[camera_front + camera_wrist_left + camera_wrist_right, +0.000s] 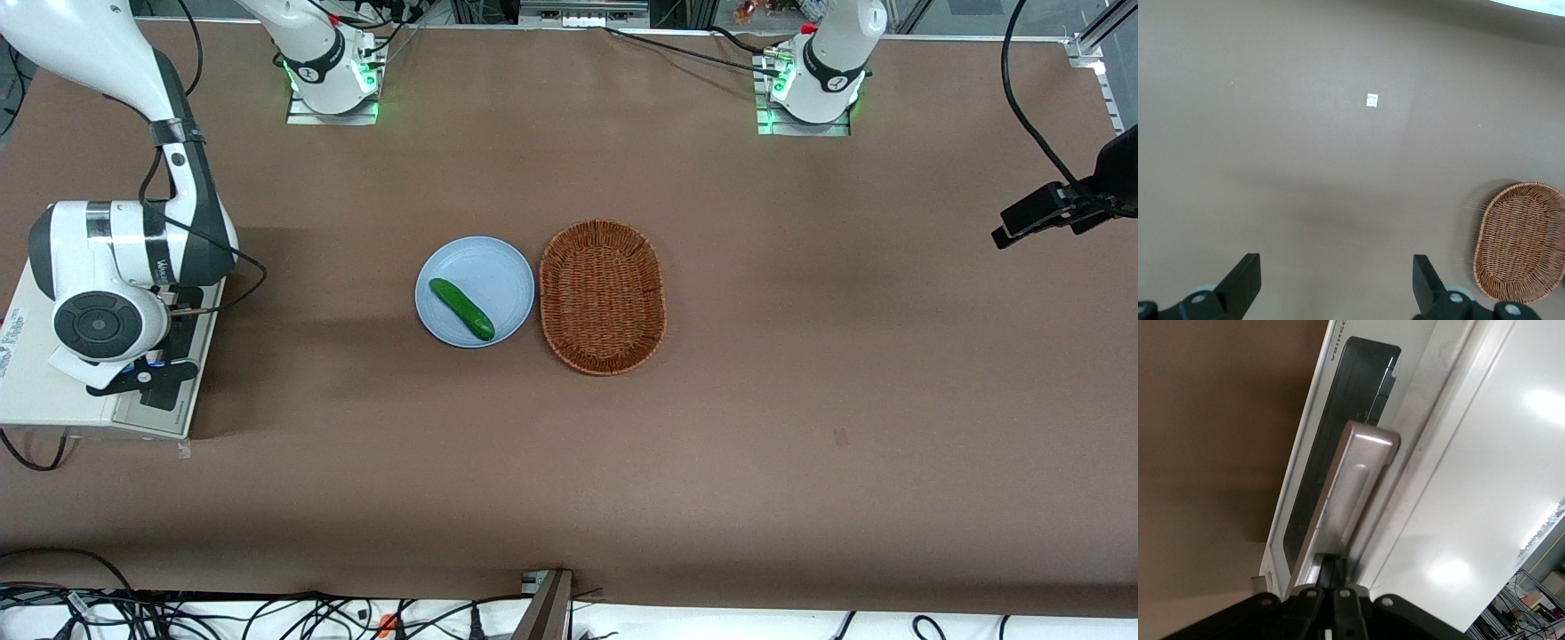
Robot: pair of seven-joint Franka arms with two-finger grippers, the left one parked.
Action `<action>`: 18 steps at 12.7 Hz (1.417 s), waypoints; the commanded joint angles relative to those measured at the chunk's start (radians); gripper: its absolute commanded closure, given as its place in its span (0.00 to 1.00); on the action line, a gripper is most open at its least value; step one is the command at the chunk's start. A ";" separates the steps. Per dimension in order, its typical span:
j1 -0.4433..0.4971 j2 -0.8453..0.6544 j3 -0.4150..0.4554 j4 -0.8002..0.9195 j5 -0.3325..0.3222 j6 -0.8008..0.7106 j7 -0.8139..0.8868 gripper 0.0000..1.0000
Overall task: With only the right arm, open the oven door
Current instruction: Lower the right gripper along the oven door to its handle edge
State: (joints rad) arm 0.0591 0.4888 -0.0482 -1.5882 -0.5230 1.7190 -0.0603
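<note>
At frame centre, a cucumber lies in the blue plate; the wicker basket beside it holds nothing. At left, the gripper sits shut at the oven door handle.

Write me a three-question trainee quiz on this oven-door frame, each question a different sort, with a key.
1. True or false: the cucumber lies in the wicker basket.
2. Multiple choice: the gripper is at (A) the plate, (B) the silver handle of the oven door, (C) the basket.
3. Fill in: the toaster oven stands toward the ___ arm's end of the table.

Key: 1 false, it lies on the blue plate, which sits beside the basket. 2 B, the right arm has it at the handle. 3 working.
</note>
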 commanded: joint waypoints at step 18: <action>-0.004 0.206 0.013 0.010 0.176 0.260 0.059 1.00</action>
State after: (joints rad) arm 0.0974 0.6246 0.0139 -1.5905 -0.2644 1.9043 0.0289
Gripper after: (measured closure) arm 0.991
